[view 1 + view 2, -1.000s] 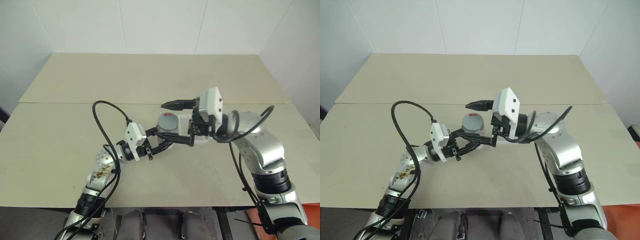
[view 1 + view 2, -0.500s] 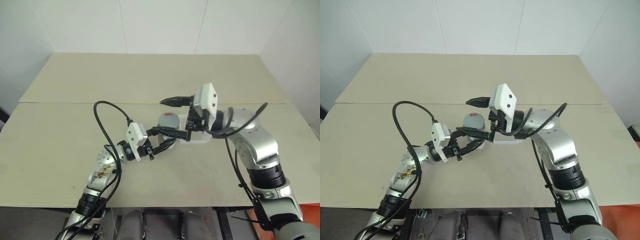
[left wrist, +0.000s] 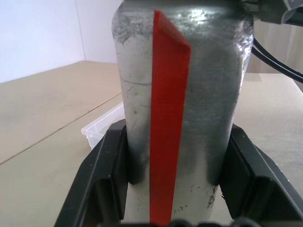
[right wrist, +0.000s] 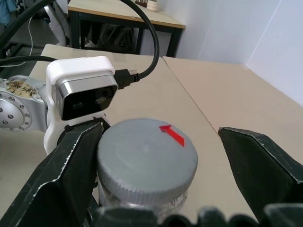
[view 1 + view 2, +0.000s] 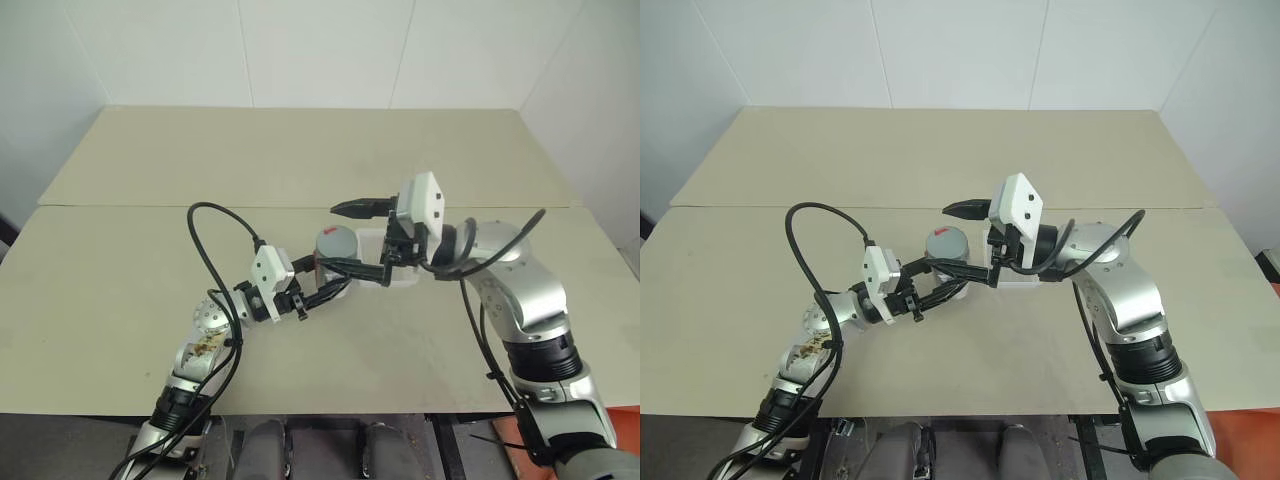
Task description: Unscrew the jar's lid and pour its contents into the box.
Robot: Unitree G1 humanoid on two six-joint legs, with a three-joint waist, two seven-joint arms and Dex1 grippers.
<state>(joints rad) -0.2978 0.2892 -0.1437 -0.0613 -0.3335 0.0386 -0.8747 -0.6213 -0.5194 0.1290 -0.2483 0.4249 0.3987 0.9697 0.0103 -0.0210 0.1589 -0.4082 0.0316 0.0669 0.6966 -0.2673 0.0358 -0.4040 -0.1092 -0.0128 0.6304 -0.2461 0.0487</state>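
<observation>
Left claw [image 5: 335, 283] is clamped tight on the jar [image 5: 334, 250], one black finger pressed against each side of the grey body, as the left wrist view shows, with a red strip running down the jar's front between them. It holds the jar upright above the desk [image 5: 120, 250], near the middle.

Right claw [image 5: 362, 240] reaches in from the right with its two fingers spread wide. One finger [image 4: 71, 165] lies against the edge of the lid [image 4: 144, 158], though I cannot tell whether it truly touches; the other finger [image 4: 258, 161] stands well apart on the far side, with bare desk showing in the gap. So this claw has hold of nothing.

That lid is grey, round and flat, with a small red arrow on top, and sits screwed on the jar.

Just to the right of the jar, under the right claw, the clear box [image 5: 400, 275] lies flat on the desk; its corner also shows past the jar in the left wrist view. Its contents cannot be made out.
</observation>
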